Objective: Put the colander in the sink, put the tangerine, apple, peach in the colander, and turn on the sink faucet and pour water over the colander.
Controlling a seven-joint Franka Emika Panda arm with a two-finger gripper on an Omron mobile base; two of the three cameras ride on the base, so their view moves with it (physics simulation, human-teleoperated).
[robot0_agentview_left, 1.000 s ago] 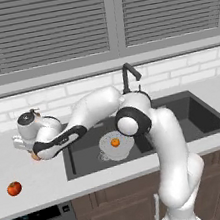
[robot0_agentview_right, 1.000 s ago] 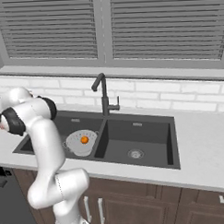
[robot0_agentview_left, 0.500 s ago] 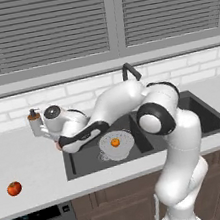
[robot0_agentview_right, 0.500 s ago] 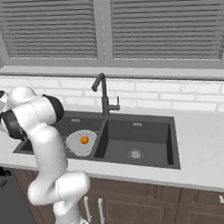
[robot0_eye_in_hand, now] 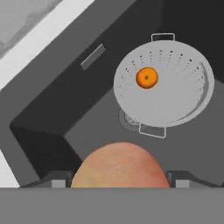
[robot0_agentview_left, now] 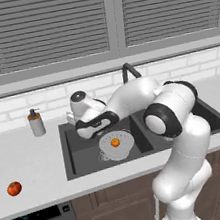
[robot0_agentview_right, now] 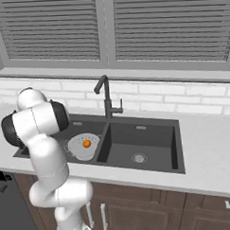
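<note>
Step in hand: carried peach (robot0_eye_in_hand: pixel 120 164), clamped between jaws of gripper (robot0_eye_in_hand: pixel 120 181), poised over sink (robot0_agentview_left: pixel 80 160) just short of colander (robot0_agentview_left: pixel 116 145). Colander in left basin, tangerine (robot0_agentview_left: pixel 115 142) inside. Apple (robot0_agentview_left: pixel 14 188) on counter, well left of colander. Since half a second earlier: swung from counter toward colander. Next: centre over colander, lower, release.

Tangerine (robot0_eye_in_hand: pixel 146 78) lies in the colander (robot0_eye_in_hand: pixel 183 105) in the sink's (robot0_eye_in_hand: pixel 65 100) left basin.

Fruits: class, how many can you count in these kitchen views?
3: the tangerine in the colander, the peach held in the gripper, the apple on the counter.
</note>
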